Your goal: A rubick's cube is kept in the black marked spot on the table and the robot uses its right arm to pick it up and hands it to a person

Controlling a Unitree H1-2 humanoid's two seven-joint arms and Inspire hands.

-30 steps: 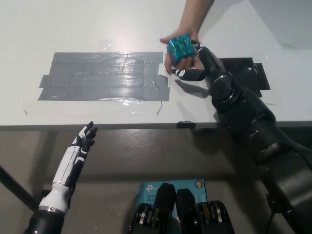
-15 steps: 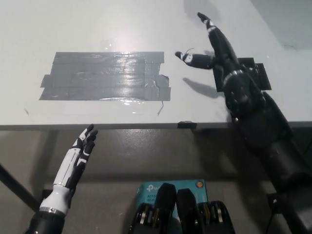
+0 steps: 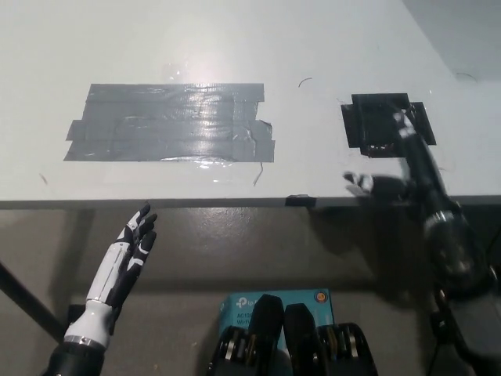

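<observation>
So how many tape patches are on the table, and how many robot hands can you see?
Grey tape patch: 1
Black tape patch: 1
White left hand: 1
Black right hand: 1
Total: 4
No cube shows anywhere.

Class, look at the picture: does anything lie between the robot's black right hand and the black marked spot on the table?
Nothing visible does. The right hand sits at the near edge of the black marked spot, which holds no cube.
</observation>
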